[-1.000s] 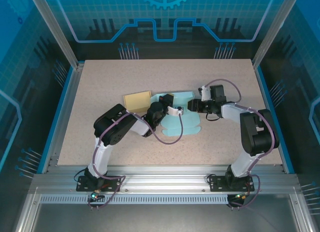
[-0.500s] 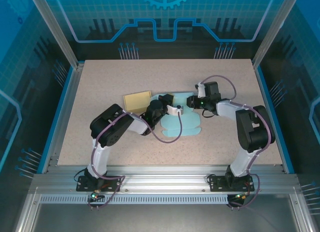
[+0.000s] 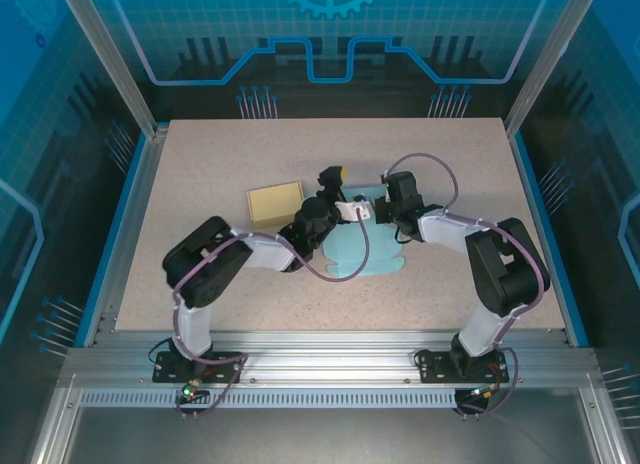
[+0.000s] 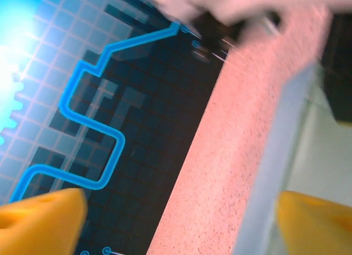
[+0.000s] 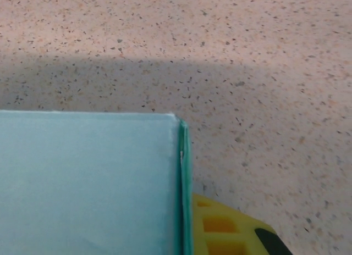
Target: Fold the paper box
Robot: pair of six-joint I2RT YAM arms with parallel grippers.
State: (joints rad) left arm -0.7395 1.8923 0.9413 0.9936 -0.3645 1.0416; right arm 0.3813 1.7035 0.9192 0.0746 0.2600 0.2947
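Watching from overhead, I see a closed tan box on the counter (image 3: 220,144), at eight o'clock from the left tool (image 3: 331,178). That tool is spread wide, its yellow fingers (image 4: 41,219) well apart with nothing between them. At its five o'clock the pale blue paper box (image 3: 355,252) lies mostly flat near the counter's middle. At the box's one o'clock the right tool (image 3: 381,206) is pressed together, pinching a folded edge that stands just beside its yellow finger (image 5: 220,227).

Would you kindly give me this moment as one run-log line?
left gripper: jaws open, empty | right gripper: jaws shut on paper box edge | tan box: closed, beside paper box
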